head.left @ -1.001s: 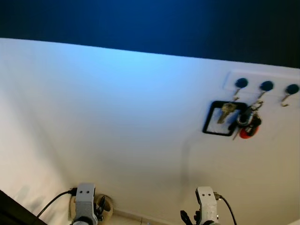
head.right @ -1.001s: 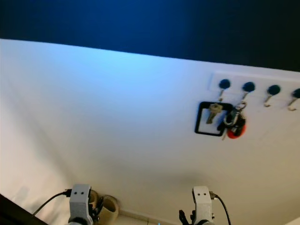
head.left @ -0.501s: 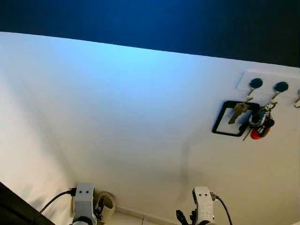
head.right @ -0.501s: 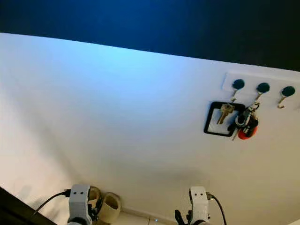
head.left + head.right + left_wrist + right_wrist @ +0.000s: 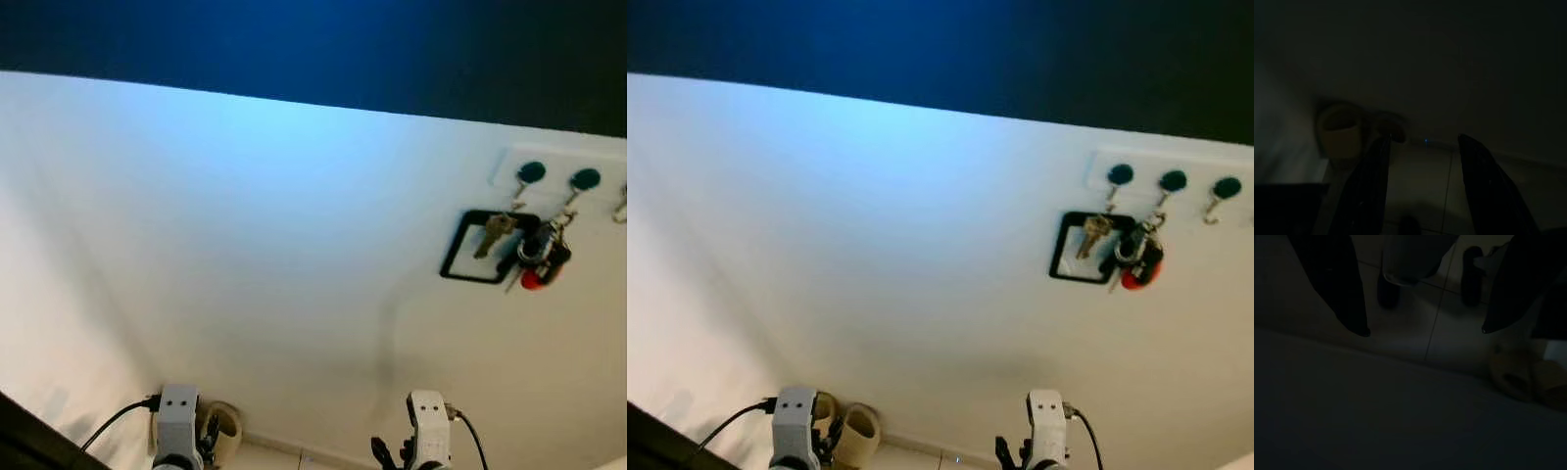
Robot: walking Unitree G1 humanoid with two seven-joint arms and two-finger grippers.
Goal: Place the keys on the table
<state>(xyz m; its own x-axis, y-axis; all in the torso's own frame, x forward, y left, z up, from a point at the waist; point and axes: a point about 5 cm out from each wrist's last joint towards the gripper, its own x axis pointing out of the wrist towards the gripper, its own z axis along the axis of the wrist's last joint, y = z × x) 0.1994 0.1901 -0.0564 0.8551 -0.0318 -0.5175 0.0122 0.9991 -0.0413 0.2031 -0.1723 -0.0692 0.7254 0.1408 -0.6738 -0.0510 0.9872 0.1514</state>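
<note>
A bunch of keys with a red fob (image 5: pixel 534 264) hangs from the second hook of a white rack (image 5: pixel 558 176) high on the white wall, at the right. Beside it a single brass key (image 5: pixel 493 235) hangs on the first hook over a black rectangular frame (image 5: pixel 468 262). Both arms hang low, far beneath the keys: the left arm (image 5: pixel 177 431) and the right arm (image 5: pixel 427 439). In the dark wrist views the left gripper (image 5: pixel 1424 139) and the right gripper (image 5: pixel 1424 331) are open with nothing between their fingers, pointing at the floor.
A pair of beige slippers (image 5: pixel 847 426) lies on the tiled floor at the foot of the wall, near the left arm. A dark band (image 5: pixel 313 44) runs along the top of the wall. A dark edge (image 5: pixel 20 436) cuts the lower left corner.
The whole picture has shifted a little, so the camera has moved. The keys still hang on their hooks and both arms stay down.
</note>
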